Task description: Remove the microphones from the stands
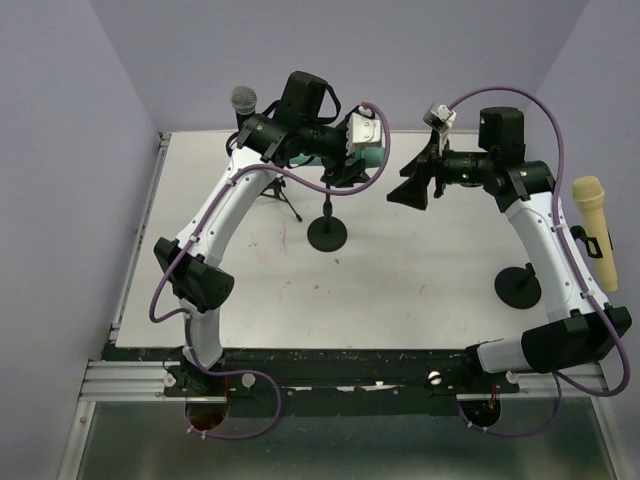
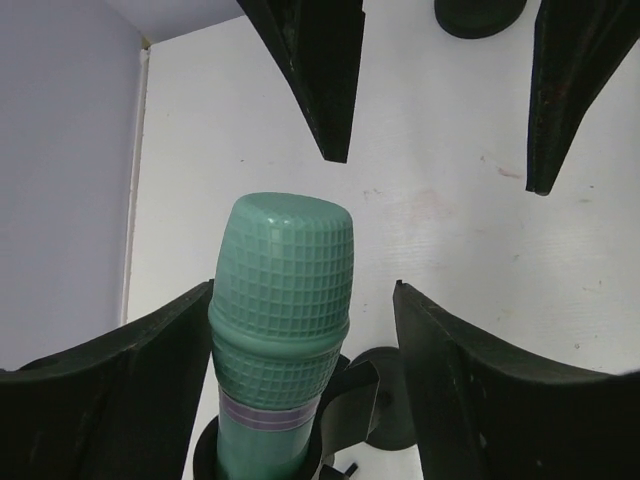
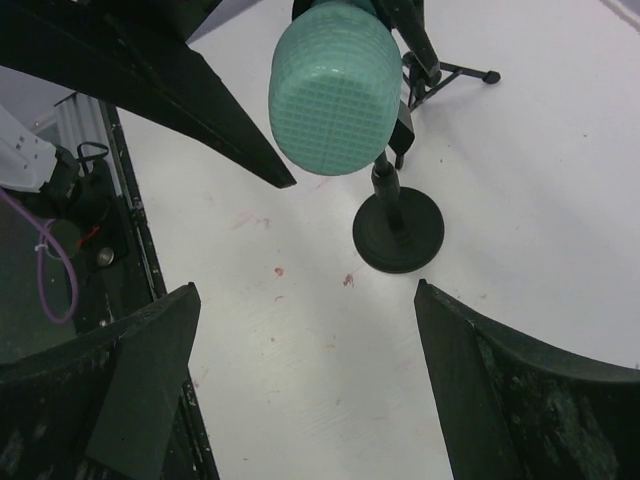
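**White desk, green microphone in its clip, both grippers open**

White desk [image 1: 420, 290] under lavender walls carries three stands. Nearest, on the right, a yellow microphone [image 1: 590, 225] stands apart from the work. At the centre the green microphone [image 2: 283, 290] sits in the clip [image 2: 345, 400] of a round-based stand [image 1: 327, 235]. The left gripper [image 2: 302, 290] straddles its gridded head with jaws apart and a clear gap on one side. The right gripper [image 3: 305, 288] faces it, spread wide and holding nothing. Farthest back, a grey microphone [image 1: 244, 100] sits on a tripod.

The green microphone looks rigid and probably light. Its gridded head offers texture, but the smooth barrel just above the clip seems the surer hold. The clip likely grips by friction, so the stand may lift with it unless it is steadied.
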Controlling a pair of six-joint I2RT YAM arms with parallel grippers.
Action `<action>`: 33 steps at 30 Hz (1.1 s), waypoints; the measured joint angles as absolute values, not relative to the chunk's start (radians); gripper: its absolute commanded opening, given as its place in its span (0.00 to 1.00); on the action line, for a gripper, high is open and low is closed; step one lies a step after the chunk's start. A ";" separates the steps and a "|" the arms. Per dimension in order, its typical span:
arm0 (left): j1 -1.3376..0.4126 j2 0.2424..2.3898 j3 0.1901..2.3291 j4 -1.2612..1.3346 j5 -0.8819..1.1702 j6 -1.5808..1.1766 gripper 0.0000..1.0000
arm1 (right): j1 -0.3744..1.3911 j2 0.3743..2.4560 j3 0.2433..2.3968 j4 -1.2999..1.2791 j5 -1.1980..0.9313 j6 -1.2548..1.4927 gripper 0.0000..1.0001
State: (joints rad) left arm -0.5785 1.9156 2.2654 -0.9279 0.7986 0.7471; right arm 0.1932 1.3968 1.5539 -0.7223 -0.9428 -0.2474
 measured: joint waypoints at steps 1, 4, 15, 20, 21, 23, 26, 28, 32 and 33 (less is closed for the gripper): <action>-0.580 1.916 2.266 -0.933 0.799 0.760 0.66 | 0.193 1.396 1.544 -0.719 -0.943 -0.246 0.95; -0.590 1.916 2.266 -0.946 0.799 0.806 0.59 | 0.193 1.394 1.510 -0.700 -0.937 -0.244 0.95; -0.603 1.892 2.215 -0.873 0.767 0.764 0.24 | 0.193 1.317 1.303 -0.467 -0.910 -0.175 0.95; -0.589 1.882 2.200 -0.801 0.748 0.570 0.18 | 0.194 1.311 1.165 -0.226 -0.908 -0.101 0.96; -0.583 1.879 2.193 -0.784 0.747 0.522 0.17 | 0.194 1.311 1.137 -0.171 -0.907 -0.084 0.96; -0.571 1.868 2.170 -0.744 0.748 0.436 0.17 | 0.202 1.313 1.114 -0.102 -0.907 -0.066 0.96; -0.548 1.835 2.105 -0.665 0.765 0.338 0.18 | 0.220 1.323 1.110 0.000 -0.917 -0.052 0.96; -0.528 1.808 2.054 -0.606 0.781 0.278 0.17 | 0.239 1.332 1.111 0.051 -0.937 -0.059 0.96; -0.487 1.782 1.998 -0.524 0.816 0.178 0.17 | 0.285 1.363 1.111 0.108 -0.976 -0.106 0.96; -0.480 1.782 1.995 -0.511 0.822 0.163 0.18 | 0.293 1.374 1.111 0.118 -0.984 -0.116 0.96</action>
